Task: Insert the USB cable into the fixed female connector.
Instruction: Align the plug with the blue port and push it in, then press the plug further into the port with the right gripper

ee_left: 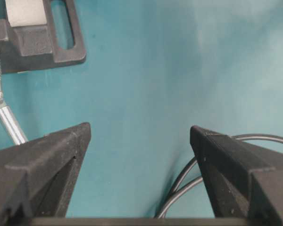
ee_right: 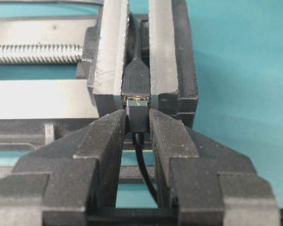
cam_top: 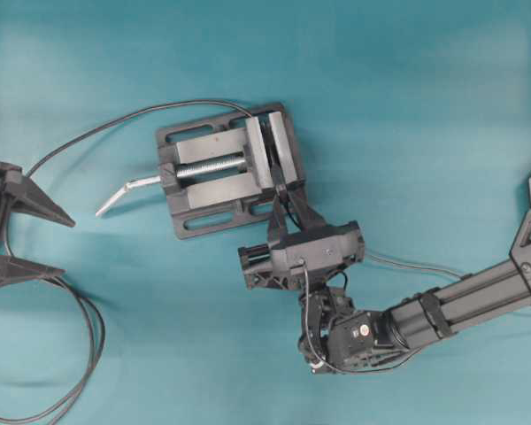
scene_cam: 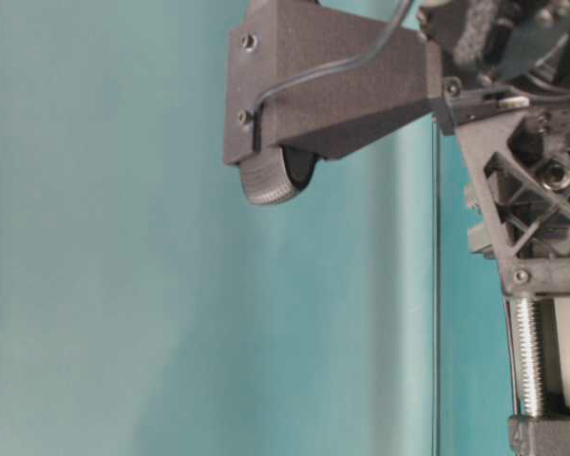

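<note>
Your right pincer (ee_right: 137,125) is clamped on the plug of the USB cable (ee_right: 137,117), its silvery tip right at the mouth of the fixed female connector (ee_right: 136,80), which sits pinched between the vise (cam_top: 226,168) jaws. Keep the plug square to the socket and push straight along the vise slot; don't twist. The right wrist reaches in low and level. Your left pincer (ee_left: 139,155) hangs wide open, empty, over the counter (cam_top: 407,106).

No readable text, label, brand, number or sign shows in any view.
</note>
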`<state>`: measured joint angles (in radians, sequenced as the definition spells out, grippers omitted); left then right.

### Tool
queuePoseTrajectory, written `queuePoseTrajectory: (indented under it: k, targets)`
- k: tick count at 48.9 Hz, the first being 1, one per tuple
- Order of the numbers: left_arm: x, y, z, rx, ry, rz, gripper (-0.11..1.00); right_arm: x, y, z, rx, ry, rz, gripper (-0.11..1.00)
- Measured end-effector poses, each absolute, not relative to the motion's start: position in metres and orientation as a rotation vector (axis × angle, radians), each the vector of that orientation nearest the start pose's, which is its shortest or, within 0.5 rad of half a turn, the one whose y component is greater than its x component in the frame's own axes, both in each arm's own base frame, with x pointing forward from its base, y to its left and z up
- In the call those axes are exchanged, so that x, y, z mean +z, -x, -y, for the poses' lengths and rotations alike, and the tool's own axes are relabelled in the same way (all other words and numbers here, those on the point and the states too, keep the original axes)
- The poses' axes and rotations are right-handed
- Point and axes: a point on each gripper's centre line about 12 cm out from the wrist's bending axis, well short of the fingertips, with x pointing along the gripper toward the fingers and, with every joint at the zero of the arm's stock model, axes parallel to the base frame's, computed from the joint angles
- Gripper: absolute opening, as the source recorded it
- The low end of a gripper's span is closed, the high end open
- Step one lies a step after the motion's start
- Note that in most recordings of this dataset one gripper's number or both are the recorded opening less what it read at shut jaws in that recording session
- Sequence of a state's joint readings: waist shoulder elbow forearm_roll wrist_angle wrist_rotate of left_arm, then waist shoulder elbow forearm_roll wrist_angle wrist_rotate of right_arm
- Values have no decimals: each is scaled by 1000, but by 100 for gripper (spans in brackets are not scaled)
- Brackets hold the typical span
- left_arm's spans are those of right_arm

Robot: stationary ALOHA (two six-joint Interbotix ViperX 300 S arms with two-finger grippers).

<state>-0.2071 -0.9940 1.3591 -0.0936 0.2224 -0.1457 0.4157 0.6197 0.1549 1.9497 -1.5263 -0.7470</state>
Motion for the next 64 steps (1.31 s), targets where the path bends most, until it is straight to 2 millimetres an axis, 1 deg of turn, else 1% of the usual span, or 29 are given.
queuePoseTrajectory:
  k: [26,36,44,64]
  targets:
    - [168,-156,35,-151,174,-608,100,93,-425,-60,-1370,-232,-224,20]
    - [166,-155,35,-150,174,-613,100,83,-428,-59,-1365,-269,-207,20]
    - [165,-154,35,-149,173,-617,100,75,-428,-57,-1373,-266,-210,20]
    - [165,-154,35,-150,174,-613,100,78,-431,-54,-1359,-251,-190,20]
